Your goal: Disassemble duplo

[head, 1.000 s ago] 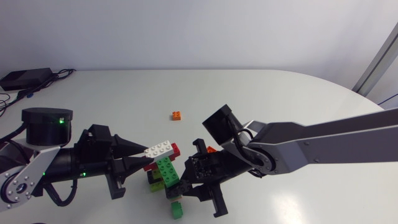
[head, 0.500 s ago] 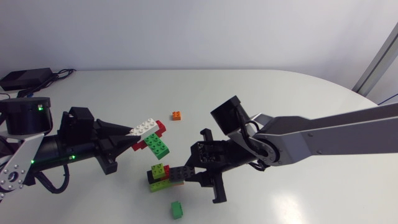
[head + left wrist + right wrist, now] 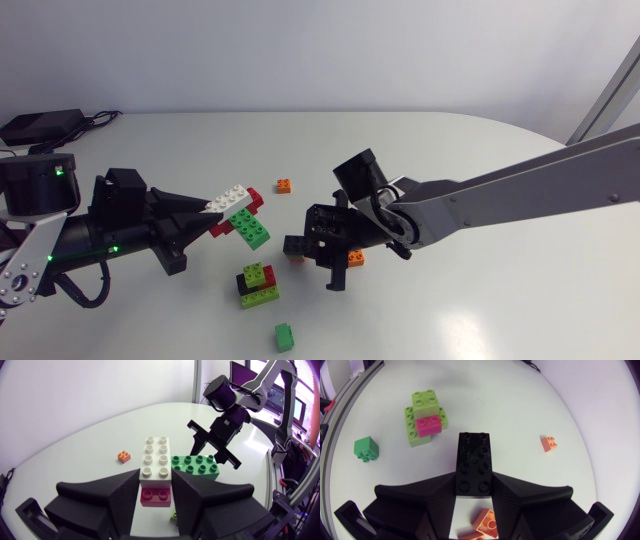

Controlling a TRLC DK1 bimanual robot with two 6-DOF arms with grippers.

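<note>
Left gripper (image 3: 212, 215), left of centre in the head view, is closed on a brick cluster: white eight-stud brick (image 3: 155, 457) on top, red brick (image 3: 156, 496) beneath, green eight-stud brick (image 3: 195, 466) attached alongside. Right gripper (image 3: 308, 258), at centre, clamps a black eight-stud brick (image 3: 473, 462); an orange brick (image 3: 487, 522) shows under it. Lower centre, on the worktop (image 3: 450, 150), stands a stack (image 3: 258, 284) of lime, red and black bricks. A single green cube (image 3: 285, 336) lies below it, a small orange cube (image 3: 284, 185) above.

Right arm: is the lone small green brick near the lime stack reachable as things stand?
Probably not to grasp: the right end effector is shut on a black brick. The way to the green brick looks free otherwise.
</note>
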